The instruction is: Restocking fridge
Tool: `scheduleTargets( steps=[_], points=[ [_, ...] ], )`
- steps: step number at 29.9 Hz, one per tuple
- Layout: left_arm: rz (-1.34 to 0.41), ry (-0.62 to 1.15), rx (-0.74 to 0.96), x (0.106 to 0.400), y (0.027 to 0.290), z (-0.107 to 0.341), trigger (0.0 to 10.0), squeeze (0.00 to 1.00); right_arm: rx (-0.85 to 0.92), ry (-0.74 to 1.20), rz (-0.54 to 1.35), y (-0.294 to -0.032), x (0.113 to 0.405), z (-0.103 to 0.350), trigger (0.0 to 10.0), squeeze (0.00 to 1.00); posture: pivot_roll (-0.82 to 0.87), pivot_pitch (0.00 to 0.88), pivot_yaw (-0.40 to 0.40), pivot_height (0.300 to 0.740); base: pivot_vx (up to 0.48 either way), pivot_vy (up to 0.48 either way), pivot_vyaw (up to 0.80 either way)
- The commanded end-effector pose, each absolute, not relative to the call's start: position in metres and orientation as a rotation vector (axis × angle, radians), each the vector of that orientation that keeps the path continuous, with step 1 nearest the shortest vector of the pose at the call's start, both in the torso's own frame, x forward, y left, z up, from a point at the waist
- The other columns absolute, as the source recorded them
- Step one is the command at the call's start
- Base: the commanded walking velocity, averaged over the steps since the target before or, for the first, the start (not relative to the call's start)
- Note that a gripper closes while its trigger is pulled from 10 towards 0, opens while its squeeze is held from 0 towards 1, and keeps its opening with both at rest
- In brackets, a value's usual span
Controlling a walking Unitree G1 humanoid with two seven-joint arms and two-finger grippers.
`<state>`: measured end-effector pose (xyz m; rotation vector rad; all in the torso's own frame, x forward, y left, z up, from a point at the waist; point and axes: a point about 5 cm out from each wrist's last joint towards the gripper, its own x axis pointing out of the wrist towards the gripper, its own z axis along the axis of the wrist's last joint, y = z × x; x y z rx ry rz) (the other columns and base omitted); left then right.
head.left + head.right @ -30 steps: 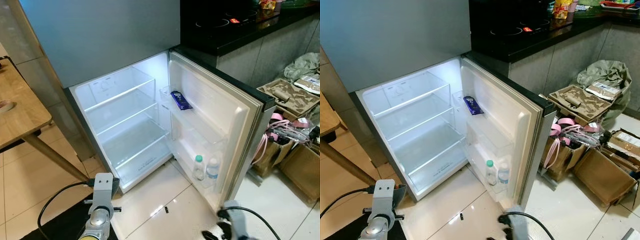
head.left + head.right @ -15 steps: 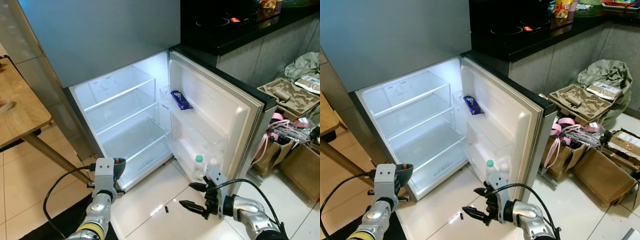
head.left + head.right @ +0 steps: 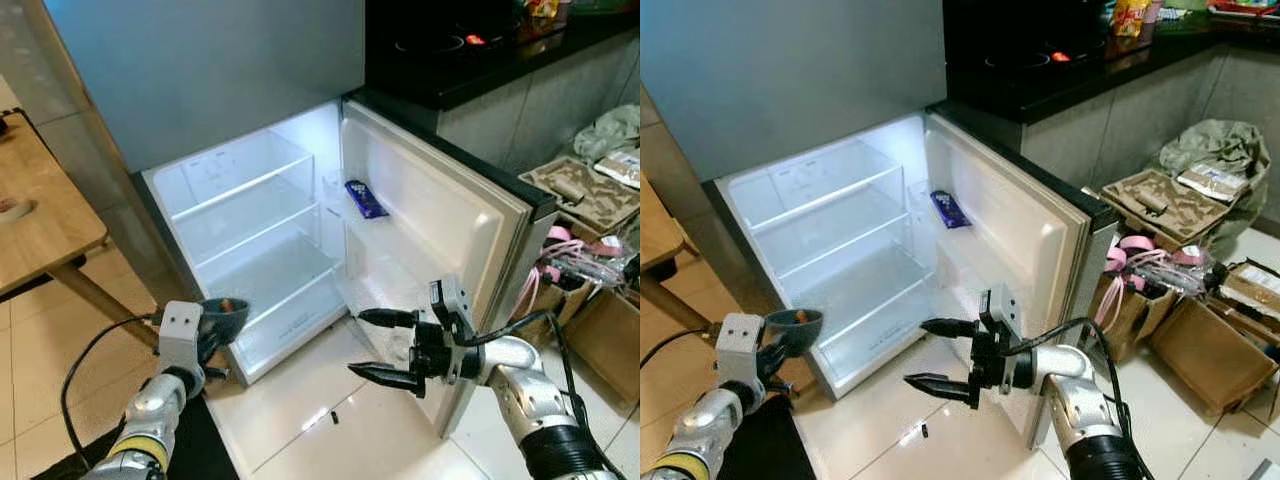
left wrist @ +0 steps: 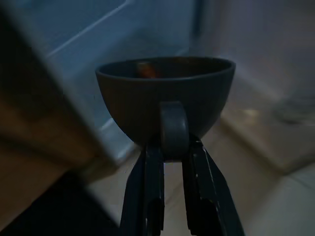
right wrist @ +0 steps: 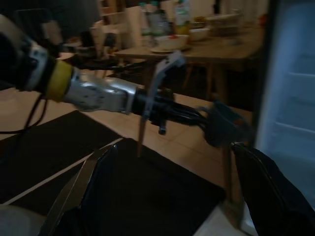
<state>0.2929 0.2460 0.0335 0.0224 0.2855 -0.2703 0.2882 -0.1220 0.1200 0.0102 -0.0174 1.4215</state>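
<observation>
One upright bowl [image 4: 165, 98], rim upward

Bare fridge shelves [image 3: 262, 262] wide open; wooden table [image 3: 40, 215] crowding the left approach.

Over the last second the right pincer [image 3: 383, 347] has risen from the bottom edge of the head view, at about 5 o'clock, to just in front of the open fridge door [image 3: 440, 215], its two black fingers spread wide and pointing toward 9 o'clock. It now covers the two water bottles in the lower door rack. The left pincer [image 4: 170, 147], gripping a dark bowl [image 3: 222, 314] by its handle, has shifted slightly left and now tilts toward the fridge [image 3: 250, 240].
</observation>
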Motion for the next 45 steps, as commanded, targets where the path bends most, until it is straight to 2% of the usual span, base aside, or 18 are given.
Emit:
scheduleTargets(
  steps=[1,3,7,11,12,13,14,20,24,29,31,33,37,45],
  points=[
    [-0.319,0.245,0.041,0.293,0.254,0.042,10.0,0.00,0.010,-0.018,1.444,-0.121,0.286,0.122,10.0,1.00,-0.14,0.000,0.062,0.740,0.000,0.000,0.00],
    [-0.509,0.218,0.031,0.293,0.245,0.049,10.0,0.00,-0.011,-0.009,1.478,-0.120,0.283,0.127,10.0,1.00,-0.13,0.000,0.061,0.740,0.000,0.000,0.00],
    [-0.777,0.195,0.041,0.291,0.225,0.056,10.0,0.00,-0.088,-0.006,1.513,-0.119,0.280,0.139,10.0,1.00,-0.13,0.000,0.063,0.740,0.000,0.000,0.00],
    [-0.866,0.183,0.036,0.291,0.217,0.058,10.0,0.00,-0.145,-0.015,1.513,-0.119,0.281,0.145,10.0,1.00,-0.14,0.000,0.066,0.740,0.000,0.000,0.00],
    [-0.922,0.172,0.034,0.291,0.211,0.060,10.0,0.00,-0.181,-0.004,1.522,-0.119,0.281,0.149,10.0,0.91,-0.14,0.000,0.067,0.740,0.000,0.000,0.00],
    [-0.978,0.163,0.032,0.291,0.206,0.063,10.0,0.00,-0.221,0.008,1.536,-0.121,0.281,0.153,10.0,0.39,-0.14,0.000,0.068,0.740,0.000,0.000,0.00],
    [-1.030,0.157,0.032,0.290,0.201,0.066,10.0,0.00,-0.254,0.018,1.549,-0.122,0.281,0.157,10.0,0.00,-0.14,0.000,0.068,0.740,0.000,0.000,0.00],
    [-1.142,0.091,0.072,0.294,0.188,0.080,10.0,0.00,-0.435,0.083,1.571,-0.131,0.282,0.169,10.0,0.00,-0.15,0.000,0.067,0.740,0.000,0.000,0.00],
    [-1.214,0.021,0.061,0.297,0.176,0.097,10.0,0.00,-0.605,0.105,1.478,-0.131,0.296,0.169,10.0,0.00,-0.15,0.000,0.062,0.740,0.000,0.000,0.00],
    [-1.281,-0.049,0.103,0.296,0.157,0.110,10.0,0.00,-0.619,0.106,1.505,-0.128,0.296,0.172,10.0,0.00,-0.14,0.000,0.052,0.740,0.000,0.000,0.00],
    [-1.305,-0.076,0.104,0.295,0.152,0.116,10.0,0.00,-0.696,0.122,1.443,-0.130,0.303,0.171,10.0,0.00,-0.14,0.000,0.052,0.740,0.000,0.000,0.00],
    [-1.305,-0.076,0.104,0.295,0.152,0.116,10.0,0.00,-0.696,0.122,1.443,-0.130,0.303,0.171,10.0,0.00,-0.14,0.000,0.052,0.740,0.000,0.000,0.00],
    [-1.340,-0.103,0.129,0.292,0.146,0.125,10.0,0.00,-0.820,0.144,1.360,-0.137,0.313,0.174,10.0,0.00,-0.13,0.000,0.049,0.740,0.000,0.000,0.00],
    [-1.363,-0.098,0.173,0.287,0.142,0.129,10.0,0.00,-0.838,0.150,1.370,-0.147,0.311,0.183,10.0,0.00,-0.13,0.000,0.051,0.740,0.000,0.000,0.00]
  ],
)
